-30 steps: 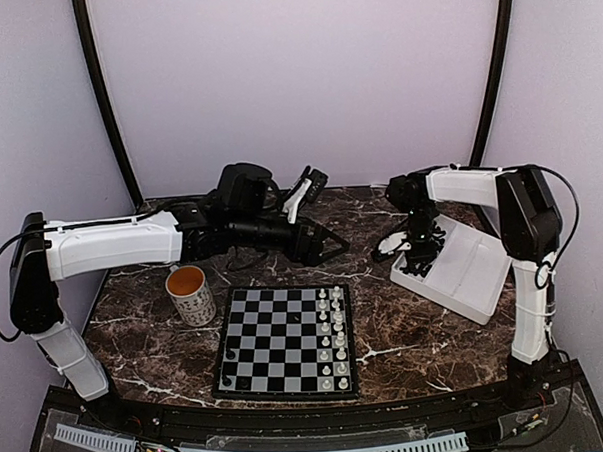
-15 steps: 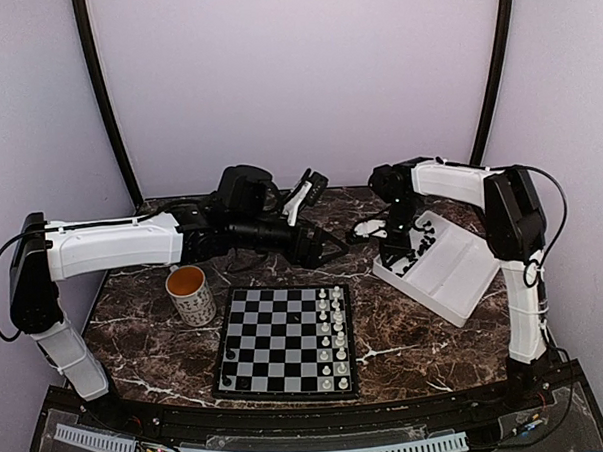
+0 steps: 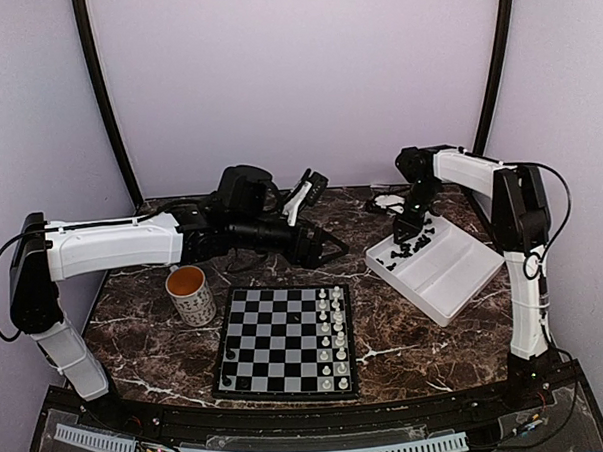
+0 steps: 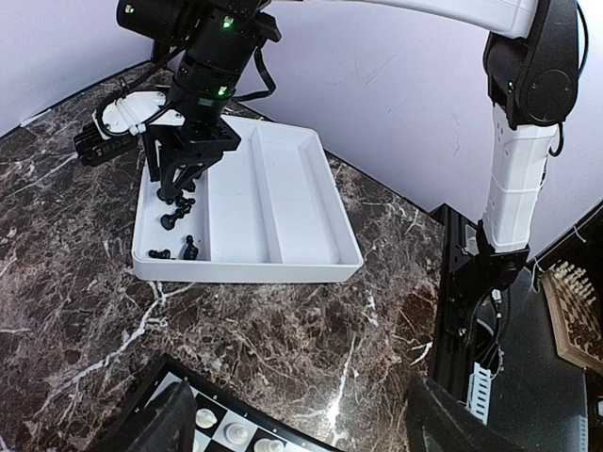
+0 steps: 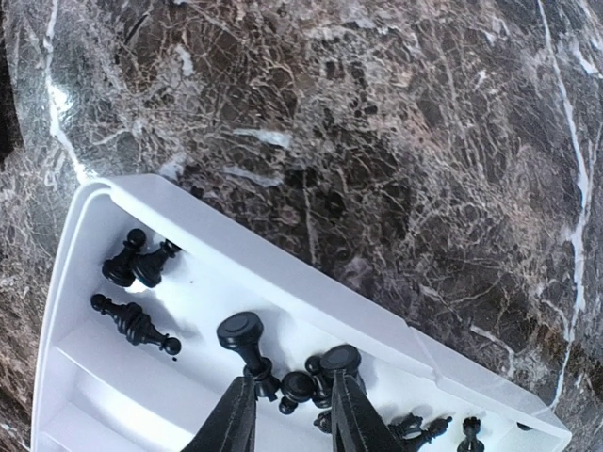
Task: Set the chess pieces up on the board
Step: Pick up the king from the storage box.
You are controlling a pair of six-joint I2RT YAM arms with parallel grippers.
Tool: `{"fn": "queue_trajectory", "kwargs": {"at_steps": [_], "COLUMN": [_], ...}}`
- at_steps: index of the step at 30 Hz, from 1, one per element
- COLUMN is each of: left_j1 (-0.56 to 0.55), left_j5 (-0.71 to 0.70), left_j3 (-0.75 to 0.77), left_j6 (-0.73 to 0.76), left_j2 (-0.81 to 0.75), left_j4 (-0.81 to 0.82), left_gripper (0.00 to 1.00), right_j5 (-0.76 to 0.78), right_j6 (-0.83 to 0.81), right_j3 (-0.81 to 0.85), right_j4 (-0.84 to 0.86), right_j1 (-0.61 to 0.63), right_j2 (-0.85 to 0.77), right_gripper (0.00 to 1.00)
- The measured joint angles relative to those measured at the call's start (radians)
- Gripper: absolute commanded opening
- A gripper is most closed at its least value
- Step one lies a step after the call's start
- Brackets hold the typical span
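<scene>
The board [image 3: 276, 337] lies at the front middle, white figures filling its right columns and two black pieces [image 3: 232, 354] on its near left. Several black chess pieces [image 3: 396, 250] lie heaped in the far-left end of a white tray [image 3: 449, 275]. My right gripper [image 3: 412, 224] reaches down into that end. In the right wrist view it [image 5: 294, 407] is open, its fingers [image 5: 236, 419] astride a lying black pawn [image 5: 297, 386], with other pieces [image 5: 132, 264] beside them. My left gripper [image 3: 328, 250] hovers behind the board, wide open and empty [image 4: 301, 428].
An orange-lined mug [image 3: 190, 294] stands left of the board. The tray [image 4: 283, 202] has a dividing rib and its right half holds nothing. The board's corner with white figures [image 4: 231, 431] shows under the left gripper. The table's right edge [image 4: 443, 282] drops off.
The right gripper swung left and then back a little, still at the far-left end of the tray. The tray slid and turned with it. The left arm stayed still.
</scene>
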Motion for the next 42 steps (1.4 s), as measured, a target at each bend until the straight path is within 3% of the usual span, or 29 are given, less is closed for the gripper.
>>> {"fn": "queue_trajectory", "kwargs": {"at_steps": [10,25,36,42], "left_j1": [0.000,0.000,0.000,0.000], "left_j5": [0.000,0.000,0.006,0.011], "left_j3": [0.000,0.000,0.000,0.000], "left_j6": [-0.005,-0.007,-0.008,-0.014], "left_j2": [0.001,0.001,0.003,0.008], "left_j4": [-0.008,-0.009,-0.010,-0.009], "left_gripper": [0.79,0.79,0.79,0.79], "right_j5": [0.000,0.044,0.089,-0.008], "right_j6": [-0.019,-0.012,0.048,0.117], "right_j3": [-0.006,-0.035,0.003,0.004], "right_j4": [-0.003,-0.018,-0.008,-0.021], "right_j1": [-0.007,0.037,0.045,0.031], "right_j2": [-0.003,0.060,0.088,0.083], "right_gripper": [0.35,0.35,0.15,0.10]}}
